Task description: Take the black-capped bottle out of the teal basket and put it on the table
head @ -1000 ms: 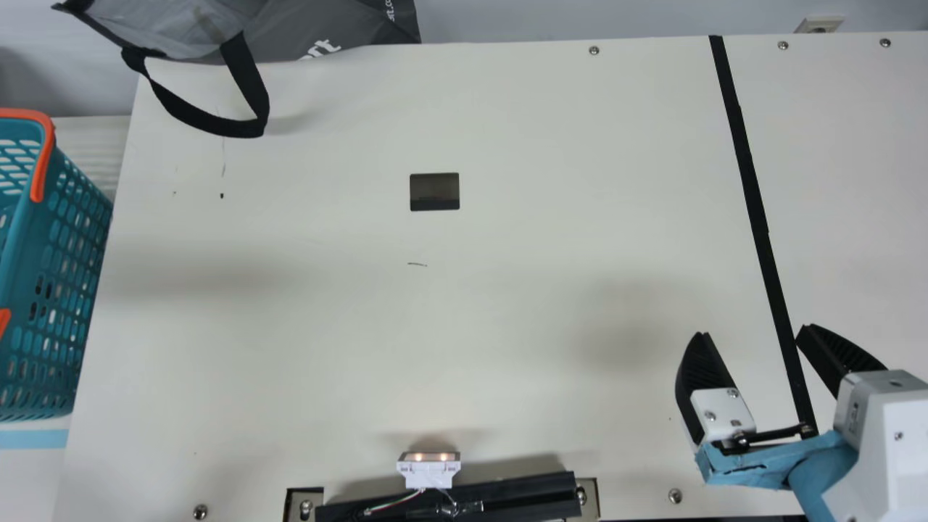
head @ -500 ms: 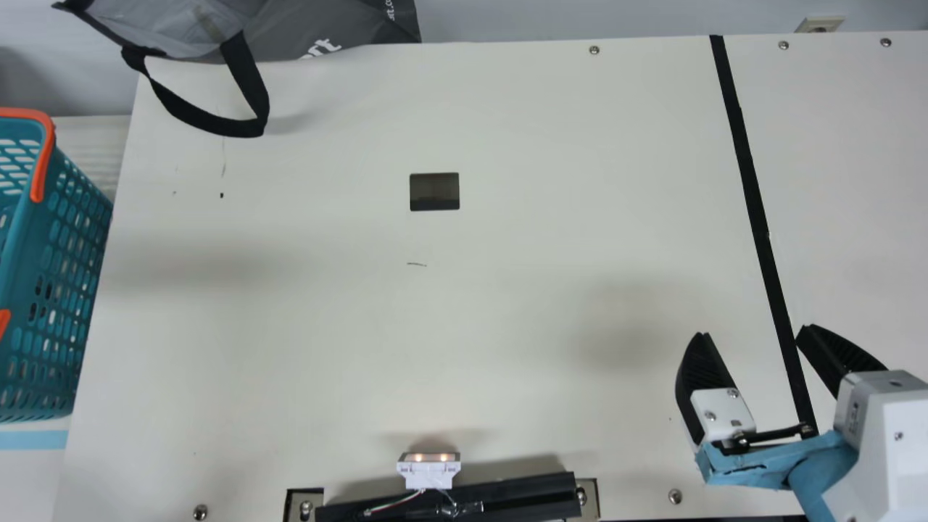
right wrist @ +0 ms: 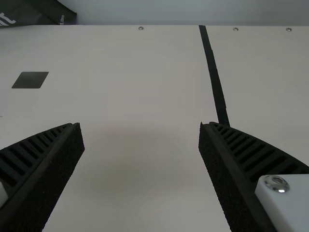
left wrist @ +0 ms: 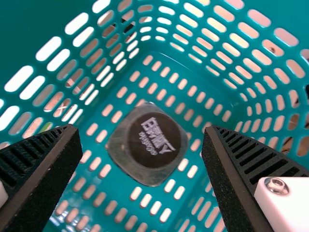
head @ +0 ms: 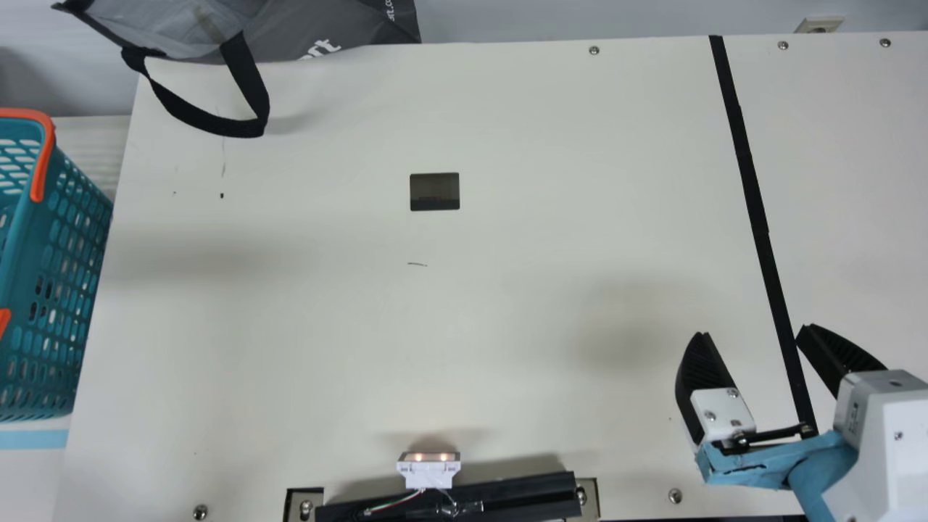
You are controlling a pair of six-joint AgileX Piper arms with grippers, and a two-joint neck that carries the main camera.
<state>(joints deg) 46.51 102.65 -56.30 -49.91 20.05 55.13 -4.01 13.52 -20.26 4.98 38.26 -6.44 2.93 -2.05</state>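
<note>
Seen from above, a cream worktop (head: pixel 507 312), described as a clock face. At nine o'clock, a teal basket (head: pixel 18 254) of open lattice with orange handles (head: pixel 46 156) stands at the worktop's edge, partly cut off by the main view. The left wrist view looks down into the basket: the black-capped bottle (left wrist: pixel 128 166) stands on its perforated floor, cap (left wrist: pixel 154 140) toward the camera, pale lettering on the dark top. The left gripper (left wrist: pixel 140 129) is spread wide; the bottle appears in the gap between its two ribbed fingers, apart from both.

At four o'clock, the right gripper (head: pixel 752 331) also has its fingers well apart, with nothing between them but worktop and part of a black strip (head: pixel 747 159). That strip slants down from one o'clock. At eleven o'clock, a grey bag (head: pixel 290 32) trails a black strap loop (head: pixel 246 83) over the worktop. Near the centre, toward twelve, is a dark rectangle (head: pixel 435 192); at six, a small white device (head: pixel 428 473) shows two lights.
</note>
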